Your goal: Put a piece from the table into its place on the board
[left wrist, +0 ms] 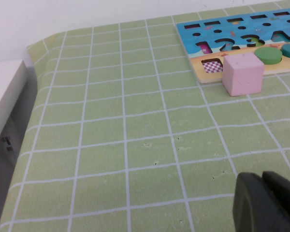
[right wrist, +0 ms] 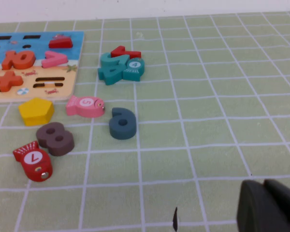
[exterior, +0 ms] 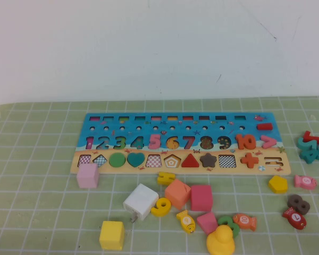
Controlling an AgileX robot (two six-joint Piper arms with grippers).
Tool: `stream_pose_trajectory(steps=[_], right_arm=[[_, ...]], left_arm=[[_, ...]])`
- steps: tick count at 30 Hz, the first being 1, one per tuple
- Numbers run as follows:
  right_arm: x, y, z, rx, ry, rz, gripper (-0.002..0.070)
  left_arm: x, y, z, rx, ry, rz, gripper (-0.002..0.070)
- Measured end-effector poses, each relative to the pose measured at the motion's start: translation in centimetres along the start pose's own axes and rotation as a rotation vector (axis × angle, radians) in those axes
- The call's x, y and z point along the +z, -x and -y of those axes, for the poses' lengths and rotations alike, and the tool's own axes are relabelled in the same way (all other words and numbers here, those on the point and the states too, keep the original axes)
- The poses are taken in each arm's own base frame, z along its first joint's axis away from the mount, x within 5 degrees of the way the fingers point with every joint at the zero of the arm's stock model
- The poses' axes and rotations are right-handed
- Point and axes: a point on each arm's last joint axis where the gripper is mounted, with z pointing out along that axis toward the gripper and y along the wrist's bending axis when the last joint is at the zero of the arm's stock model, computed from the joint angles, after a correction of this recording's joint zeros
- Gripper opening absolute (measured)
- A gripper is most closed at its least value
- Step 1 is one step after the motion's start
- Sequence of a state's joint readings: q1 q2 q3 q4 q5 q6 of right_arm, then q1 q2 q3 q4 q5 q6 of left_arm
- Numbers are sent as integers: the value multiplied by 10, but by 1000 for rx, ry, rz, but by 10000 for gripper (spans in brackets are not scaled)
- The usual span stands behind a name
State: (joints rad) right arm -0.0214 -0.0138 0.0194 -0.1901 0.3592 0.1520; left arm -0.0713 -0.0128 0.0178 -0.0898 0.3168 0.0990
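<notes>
The yellow 6 (exterior: pixel 161 206) lies on the tabletop (exterior: pixel 37 175) in front of the board (exterior: pixel 179 143), touching the white cube (exterior: pixel 141 201), and only the high view shows it. The left wrist view shows the pink cube (left wrist: pixel 242 73) against the board's near edge and open cloth before the left tool (left wrist: pixel 264 200), its fingers closed on nothing. The right wrist view shows a dark blue 6 (right wrist: pixel 122 123) off the board's end; the right tool's (right wrist: pixel 267 205) fingers are closed on nothing too.

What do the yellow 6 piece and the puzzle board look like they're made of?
Yellow 6 piece: looks like painted wood, a thick flat cut-out with a matte finish. Puzzle board: seemingly wood, with a tan bare-looking lower strip and a printed blue top. Neither gripper is near them; both sit off to the sides.
</notes>
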Motion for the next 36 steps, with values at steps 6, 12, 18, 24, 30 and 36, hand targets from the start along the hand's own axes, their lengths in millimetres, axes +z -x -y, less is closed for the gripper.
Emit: stream_pose_trajectory(steps=[6, 12, 18, 24, 30, 36], right_arm=[[0, 0, 0, 0, 0, 0, 0], [0, 0, 0, 0, 0, 0, 0], [0, 0, 0, -1, -1, 0, 0], [0, 0, 0, -1, -1, 0, 0], [0, 0, 0, -1, -1, 0, 0], [0, 0, 0, -1, -1, 0, 0]], left_arm=[[0, 0, 0, 0, 0, 0, -2], [0, 0, 0, 0, 0, 0, -2], [0, 0, 0, 0, 0, 0, -2], [0, 0, 0, 0, 0, 0, -2], [0, 0, 0, 0, 0, 0, -2], [0, 5, 8, -448, -95, 39, -2]])
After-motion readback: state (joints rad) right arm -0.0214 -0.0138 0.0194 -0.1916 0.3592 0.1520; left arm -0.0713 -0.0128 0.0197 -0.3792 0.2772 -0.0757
